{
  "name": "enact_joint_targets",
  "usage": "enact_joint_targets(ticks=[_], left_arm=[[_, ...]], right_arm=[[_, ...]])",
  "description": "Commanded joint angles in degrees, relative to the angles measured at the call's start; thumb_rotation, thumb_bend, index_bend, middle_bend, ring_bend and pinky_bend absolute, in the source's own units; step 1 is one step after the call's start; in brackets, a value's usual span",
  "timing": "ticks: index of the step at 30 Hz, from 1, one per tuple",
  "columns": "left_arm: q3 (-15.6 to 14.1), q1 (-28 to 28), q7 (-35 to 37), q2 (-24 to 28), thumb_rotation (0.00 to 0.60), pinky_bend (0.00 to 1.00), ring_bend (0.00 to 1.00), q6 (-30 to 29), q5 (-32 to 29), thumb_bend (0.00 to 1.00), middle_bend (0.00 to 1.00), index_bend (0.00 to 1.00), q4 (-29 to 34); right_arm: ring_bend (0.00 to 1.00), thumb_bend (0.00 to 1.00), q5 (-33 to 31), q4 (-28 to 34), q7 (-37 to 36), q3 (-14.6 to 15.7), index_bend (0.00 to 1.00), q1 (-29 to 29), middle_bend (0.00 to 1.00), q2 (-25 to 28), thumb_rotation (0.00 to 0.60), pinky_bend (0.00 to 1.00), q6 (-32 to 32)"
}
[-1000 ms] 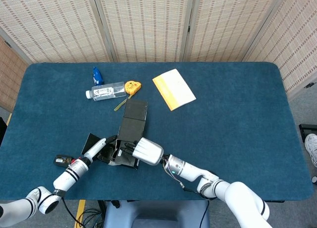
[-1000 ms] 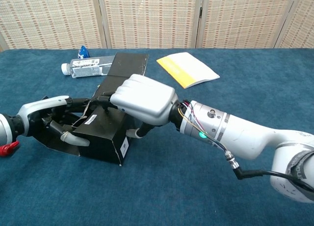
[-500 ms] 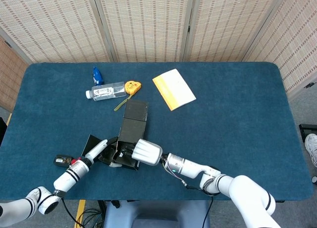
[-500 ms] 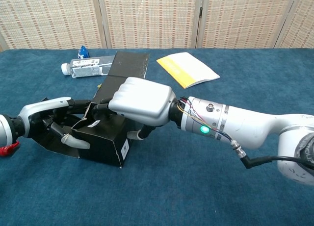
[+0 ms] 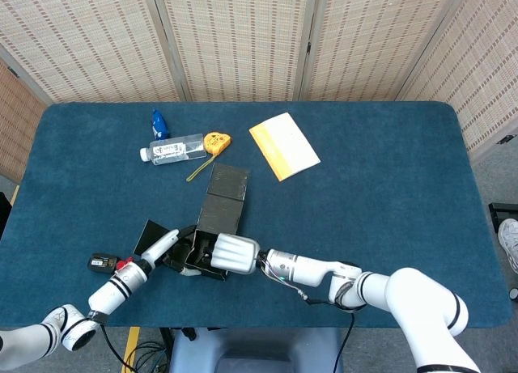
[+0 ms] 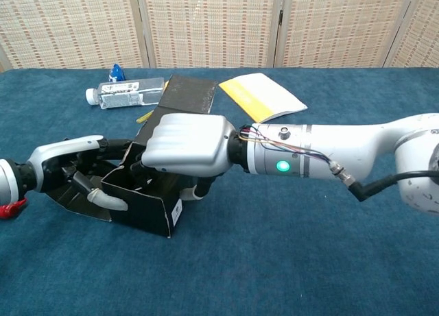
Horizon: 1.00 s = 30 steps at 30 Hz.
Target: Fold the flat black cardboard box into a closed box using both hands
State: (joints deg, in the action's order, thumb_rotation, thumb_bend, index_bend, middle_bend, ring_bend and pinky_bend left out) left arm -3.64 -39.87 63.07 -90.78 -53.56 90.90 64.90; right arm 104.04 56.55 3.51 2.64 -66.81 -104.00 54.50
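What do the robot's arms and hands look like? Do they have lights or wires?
Both arms are glossy white with black rings. The right hand has a silvery shell; its wrist shows a green light, coloured wires and a black cable. The left hand is white with dark fingers.

box: black | table: dark blue | booklet: yellow, white | bottle: clear, white cap | hands: silver-white

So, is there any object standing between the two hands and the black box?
Nothing visible does. The right hand already rests on top of the black cardboard box, and the left hand is against its left end. The water bottle and tape measure lie farther away.
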Motion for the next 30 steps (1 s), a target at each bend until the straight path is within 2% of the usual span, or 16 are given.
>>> enact_joint_targets(ticks=[1, 6, 9, 15, 20, 30], left_arm=[[0.0, -0.05, -0.06, 0.06, 0.6, 0.38, 0.58, -0.05, 0.01, 0.09, 0.23, 0.18, 0.06], [-0.01, -0.13, 0.08, 0.22, 0.6, 0.38, 0.58, -0.02, -0.12, 0.09, 0.23, 0.18, 0.23], [-0.05, -0.12, 0.18, 0.27, 0.6, 0.38, 0.58, -0.03, -0.19, 0.09, 0.23, 0.19, 0.21], [-0.2, -0.16, 0.52, 0.24, 0.6, 0.38, 0.58, -0.01, -0.14, 0.09, 0.23, 0.18, 0.04], [-0.32, -0.25, 0.76, 0.2, 0.6, 0.38, 0.58, -0.07, 0.01, 0.09, 0.23, 0.19, -0.09], [-0.3, -0.11, 0.8, 0.27, 0.6, 0.38, 0.58, -0.54, -0.09, 0.09, 0.23, 0.18, -0.13]], right_arm=[[0.71, 0.57, -0.71, 2.42, 1.3, -0.54, 0.37, -1.09, 0.41, 1.72, 0.6, 0.91, -2.29], [0.73, 0.73, -2.02, 5.25, 3.08, -1.29, 0.37, -1.77, 0.39, 3.19, 0.6, 0.91, -5.06], [0.75, 0.77, -2.45, 6.35, 3.62, -1.36, 0.37, -1.89, 0.4, 3.7, 0.6, 0.91, -6.02], [0.78, 0.89, -2.82, 7.61, 3.58, -1.46, 0.44, -2.1, 0.5, 4.4, 0.6, 0.92, -6.82], [0.78, 0.99, -2.95, 9.31, 4.03, -1.45, 0.49, -2.73, 0.55, 5.57, 0.6, 0.92, -8.25], [0.78, 1.0, -3.99, 11.68, 4.44, -1.35, 0.66, -2.76, 0.69, 7.1, 0.6, 0.92, -10.09]])
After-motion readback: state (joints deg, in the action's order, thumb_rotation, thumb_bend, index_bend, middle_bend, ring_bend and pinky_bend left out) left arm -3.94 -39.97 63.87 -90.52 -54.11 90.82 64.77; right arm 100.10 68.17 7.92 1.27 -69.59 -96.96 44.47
